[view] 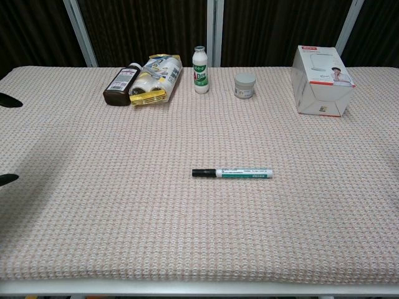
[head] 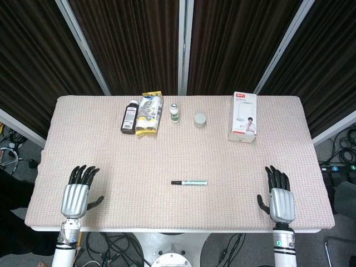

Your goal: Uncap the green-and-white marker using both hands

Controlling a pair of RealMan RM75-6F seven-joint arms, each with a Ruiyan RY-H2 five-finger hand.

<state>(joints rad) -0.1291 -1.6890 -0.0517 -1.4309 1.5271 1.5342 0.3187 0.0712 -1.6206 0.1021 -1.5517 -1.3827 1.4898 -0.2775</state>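
Observation:
The green-and-white marker (head: 189, 182) (view: 232, 173) lies flat near the table's front middle, its black cap pointing to the left. My left hand (head: 78, 191) hovers flat above the cloth at the front left, fingers spread, holding nothing. My right hand (head: 277, 194) hovers the same way at the front right, fingers apart and empty. Both hands are well apart from the marker, one on each side. In the chest view only dark fingertips (view: 7, 99) show at the left edge.
Along the back stand a brown bottle (head: 129, 117), a yellow snack bag (head: 148, 113), a small white bottle (head: 174, 113), a grey jar (head: 199, 119) and a white box (head: 243, 117). The woven tablecloth (head: 178, 156) covers the table.

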